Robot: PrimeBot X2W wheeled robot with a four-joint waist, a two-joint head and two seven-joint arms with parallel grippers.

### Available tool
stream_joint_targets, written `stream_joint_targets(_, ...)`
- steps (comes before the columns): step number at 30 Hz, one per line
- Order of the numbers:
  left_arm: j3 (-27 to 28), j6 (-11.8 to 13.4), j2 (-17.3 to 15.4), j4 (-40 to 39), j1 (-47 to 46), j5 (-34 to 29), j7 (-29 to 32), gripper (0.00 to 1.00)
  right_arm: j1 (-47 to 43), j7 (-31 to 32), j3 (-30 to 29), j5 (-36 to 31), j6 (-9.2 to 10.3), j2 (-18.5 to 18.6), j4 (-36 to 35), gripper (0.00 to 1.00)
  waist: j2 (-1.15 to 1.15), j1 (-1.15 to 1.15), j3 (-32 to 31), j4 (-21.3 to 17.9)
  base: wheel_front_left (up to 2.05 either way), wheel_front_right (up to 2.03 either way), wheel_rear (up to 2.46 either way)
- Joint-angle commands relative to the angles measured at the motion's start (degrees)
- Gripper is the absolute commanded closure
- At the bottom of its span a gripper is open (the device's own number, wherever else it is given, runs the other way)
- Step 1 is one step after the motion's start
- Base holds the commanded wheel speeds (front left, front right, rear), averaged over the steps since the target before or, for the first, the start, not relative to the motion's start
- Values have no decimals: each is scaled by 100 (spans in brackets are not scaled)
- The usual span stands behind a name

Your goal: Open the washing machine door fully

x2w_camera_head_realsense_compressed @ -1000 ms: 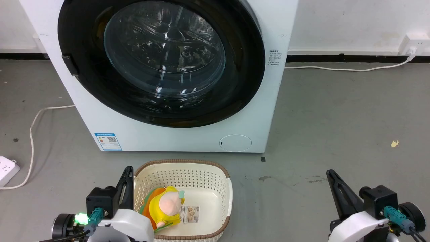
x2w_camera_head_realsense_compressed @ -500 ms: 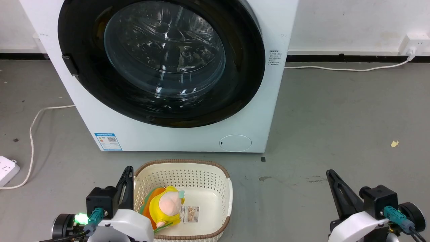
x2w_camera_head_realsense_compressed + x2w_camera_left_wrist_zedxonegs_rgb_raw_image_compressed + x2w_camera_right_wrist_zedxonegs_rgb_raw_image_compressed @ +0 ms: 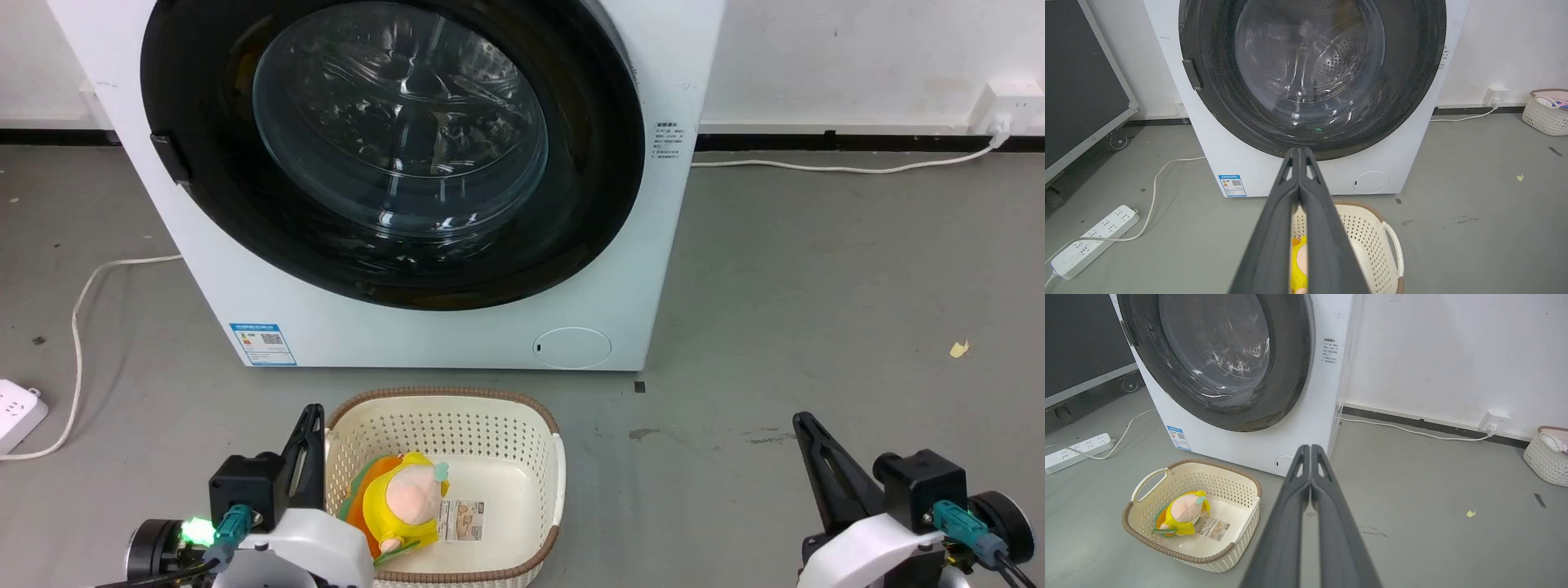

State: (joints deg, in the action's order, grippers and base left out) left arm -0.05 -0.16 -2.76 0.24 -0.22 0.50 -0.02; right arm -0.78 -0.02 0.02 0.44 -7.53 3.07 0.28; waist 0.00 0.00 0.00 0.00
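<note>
- I see the washing machine door (image 3: 392,155) shut, flush on the front of the washing machine (image 3: 424,339).
- My left gripper (image 3: 1299,151) is closed tight and holds nothing. It hangs low in front of the washing machine, well apart from the door.
- My right gripper (image 3: 1310,447) is the same: closed, empty, out off the machine's right front corner.
- A basket (image 3: 457,395) with a plush toy (image 3: 404,494) in it sits just in front of the machine.
</note>
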Motion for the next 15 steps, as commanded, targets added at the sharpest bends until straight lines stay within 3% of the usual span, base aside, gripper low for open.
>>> stream_joint_targets(1, 5, 16, -11, -24, 22, -50, 2, 100, 78, 2, -2, -44, 4, -19, -28, 100, 0, 0, 0, 0, 0, 0, 0)
stream_joint_targets(15, 5, 16, -11, -24, 22, -50, 2, 100, 78, 2, -2, -44, 4, -19, -28, 100, 0, 0, 0, 0, 0, 0, 0)
